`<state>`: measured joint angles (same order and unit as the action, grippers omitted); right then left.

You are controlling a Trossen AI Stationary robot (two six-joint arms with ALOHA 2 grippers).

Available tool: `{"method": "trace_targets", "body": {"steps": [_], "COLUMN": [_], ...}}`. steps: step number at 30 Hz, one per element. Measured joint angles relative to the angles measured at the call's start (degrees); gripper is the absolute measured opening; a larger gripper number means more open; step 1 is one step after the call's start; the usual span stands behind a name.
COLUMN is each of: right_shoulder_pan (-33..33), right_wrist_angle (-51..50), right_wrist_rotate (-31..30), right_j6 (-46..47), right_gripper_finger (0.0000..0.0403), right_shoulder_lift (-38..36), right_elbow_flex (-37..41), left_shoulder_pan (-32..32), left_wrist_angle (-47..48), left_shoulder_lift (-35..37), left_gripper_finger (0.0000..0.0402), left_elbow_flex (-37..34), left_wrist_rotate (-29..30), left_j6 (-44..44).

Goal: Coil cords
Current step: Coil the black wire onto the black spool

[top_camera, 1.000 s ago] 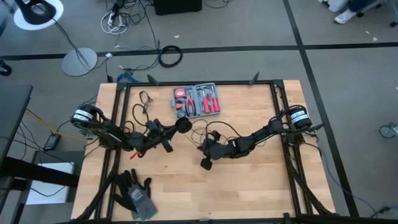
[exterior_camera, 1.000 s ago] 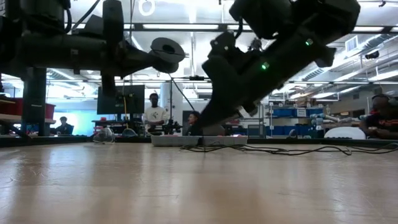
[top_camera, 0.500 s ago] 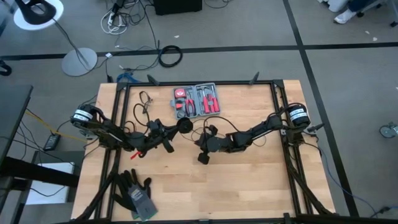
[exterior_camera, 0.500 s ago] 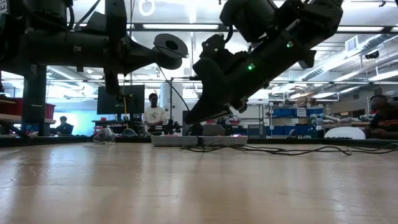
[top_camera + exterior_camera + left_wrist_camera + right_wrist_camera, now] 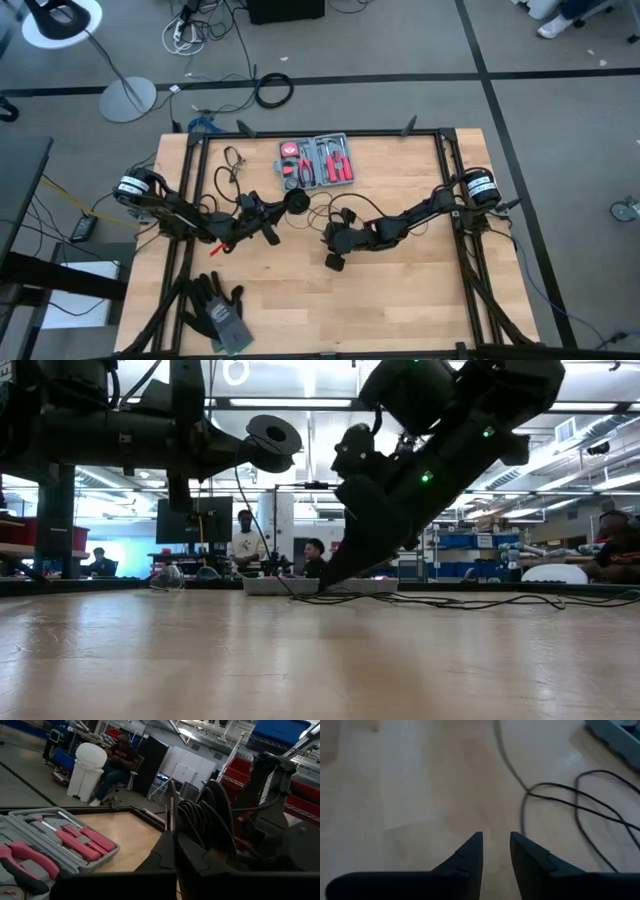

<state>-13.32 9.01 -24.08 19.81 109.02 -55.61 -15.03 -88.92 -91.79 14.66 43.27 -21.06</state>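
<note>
Cord (image 5: 580,807) loose beside spread, empty right tool (image 5: 496,851); left tool (image 5: 173,851) pressed together, its grasp unclear.

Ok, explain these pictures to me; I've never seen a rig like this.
It is a robot with two dark arms at a wooden table, each ending in a two-finger gripper. One camera looks straight down, one sits at table height, and one rides on each wrist. On the table lie a red tool kit, gloves and loose loops of a thin black cord. The left gripper is shut on the cord by its round disc, held up off the table. The right gripper points down at bare wood, open and empty.
</note>
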Motion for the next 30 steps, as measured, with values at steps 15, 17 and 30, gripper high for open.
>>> {"method": "trace_targets", "body": {"steps": [15, 17, 30], "right_shoulder_pan": [-2.09, -1.96, 0.43], "right_wrist_angle": [14.89, 19.07, 29.16], "right_wrist_rotate": [-6.78, -7.12, -9.11], "right_j6": [-22.38, -27.86, -41.01], "right_gripper_finger": [0.0100, 0.0100, 0.0097], "right_shoulder_lift": [-4.29, -4.29, -4.21], "right_elbow_flex": [-0.04, -0.06, -0.04], "left_shoulder_pan": [0.00, 0.00, 0.00], "left_wrist_angle": [0.88, 1.03, 1.46], "left_shoulder_lift": [-0.02, -0.02, -0.02], "left_gripper_finger": [0.0000, 0.0000, 0.0000], "left_elbow_flex": [-0.04, -0.04, -0.04], "left_wrist_rotate": [0.09, 0.07, -0.26], "left_j6": [-0.10, -0.14, -0.35]}}
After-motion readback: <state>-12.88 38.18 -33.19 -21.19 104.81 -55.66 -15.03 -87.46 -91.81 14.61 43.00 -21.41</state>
